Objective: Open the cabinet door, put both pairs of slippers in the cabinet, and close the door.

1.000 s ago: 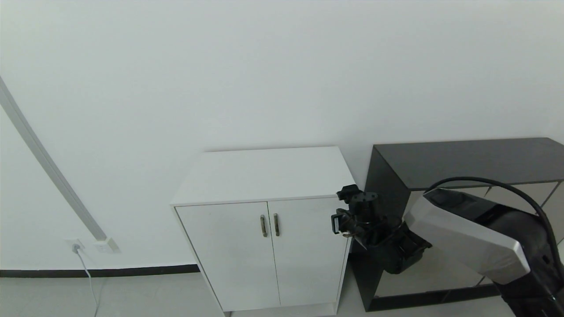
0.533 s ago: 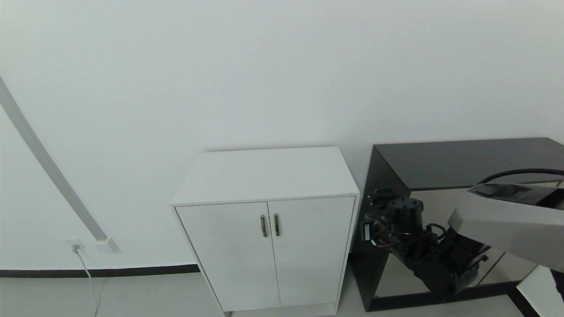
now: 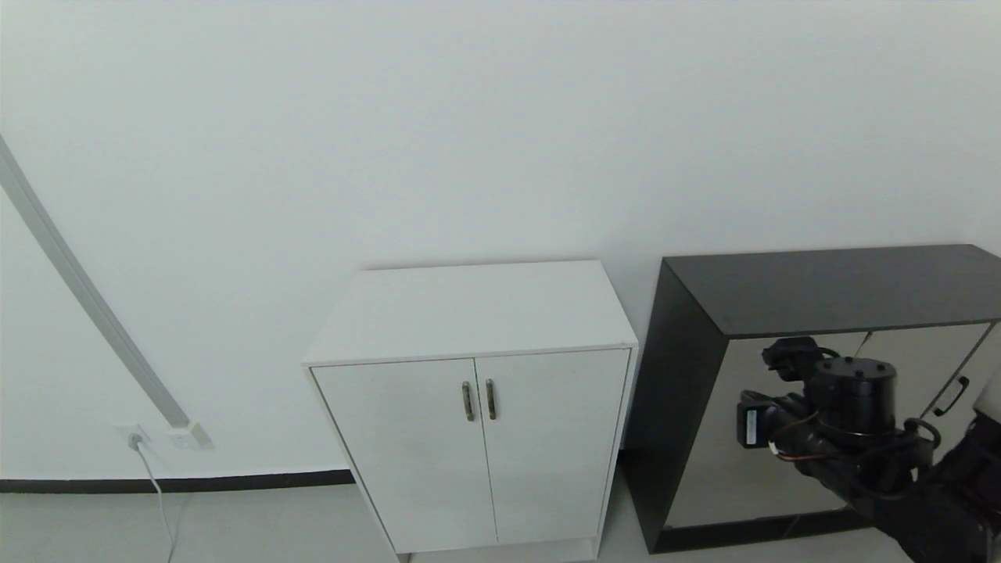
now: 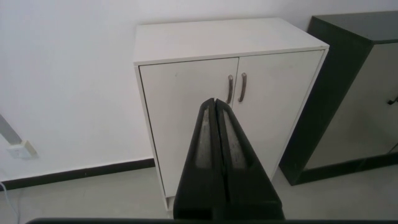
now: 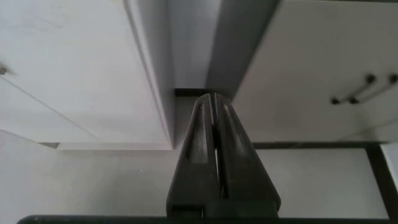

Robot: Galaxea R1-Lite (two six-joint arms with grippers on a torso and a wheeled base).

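Observation:
The white cabinet (image 3: 469, 313) stands against the wall with both doors shut, its two metal handles (image 3: 478, 399) side by side at the centre seam. In the left wrist view my left gripper (image 4: 215, 101) is shut on nothing, held well in front of the cabinet (image 4: 186, 112) and pointing at its doors just left of the handles (image 4: 236, 88). My right arm (image 3: 852, 407) hangs low in front of the black cabinet (image 3: 821, 285). My right gripper (image 5: 214, 96) is shut and empty, pointing at the gap between the two cabinets.
The black cabinet with pale doors and dark handles (image 5: 364, 90) stands close to the white cabinet's (image 5: 68, 68) right side. A wall socket with a cable (image 3: 137, 439) and a slanted cable duct (image 3: 86, 301) are at the left. Grey floor (image 3: 235, 524) lies in front.
My right arm has swung to the right and down, from the white cabinet's right door edge to in front of the black cabinet. The cabinet doors have stayed shut.

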